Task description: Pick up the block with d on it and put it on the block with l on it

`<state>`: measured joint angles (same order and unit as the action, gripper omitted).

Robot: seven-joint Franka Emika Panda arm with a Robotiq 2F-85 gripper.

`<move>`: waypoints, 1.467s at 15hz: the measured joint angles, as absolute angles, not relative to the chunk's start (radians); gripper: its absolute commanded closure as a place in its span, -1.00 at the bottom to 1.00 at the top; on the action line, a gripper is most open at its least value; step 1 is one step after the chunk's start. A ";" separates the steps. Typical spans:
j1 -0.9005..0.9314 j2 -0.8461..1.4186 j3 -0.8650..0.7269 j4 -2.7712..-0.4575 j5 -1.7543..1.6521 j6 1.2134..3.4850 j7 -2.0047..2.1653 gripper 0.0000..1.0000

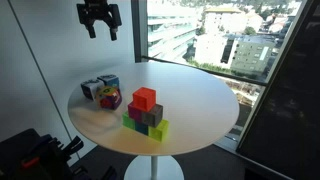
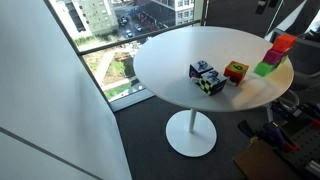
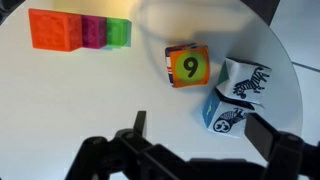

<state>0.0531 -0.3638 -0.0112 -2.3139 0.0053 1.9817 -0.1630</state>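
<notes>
Tool spread, empty, high over d block

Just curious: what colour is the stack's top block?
The top block is orange, clearest in an exterior view.

Looks like an office or lab room high up in a city tower. Floor-to-ceiling window along one side, looking down on neighbouring buildings and, in an exterior view, on a street far below. Sparsely furnished: round white pedestal tabletop, dark floor, plain white wall. Leans lab over office: robot claw hanging above the tabletop, stack of coloured blocks on it, dark equipment parked on the floor beside it.
</notes>
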 measured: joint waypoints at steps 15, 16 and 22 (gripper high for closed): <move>0.053 -0.360 -0.007 -2.313 0.005 1.982 -0.163 -1.00; 0.054 -0.357 -0.003 -2.313 0.005 1.982 -0.163 -1.00; 0.069 -0.313 0.029 -2.299 0.005 1.985 -0.158 -1.00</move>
<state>0.0693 -0.3132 0.0286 -2.2988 0.0053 1.9847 -0.1578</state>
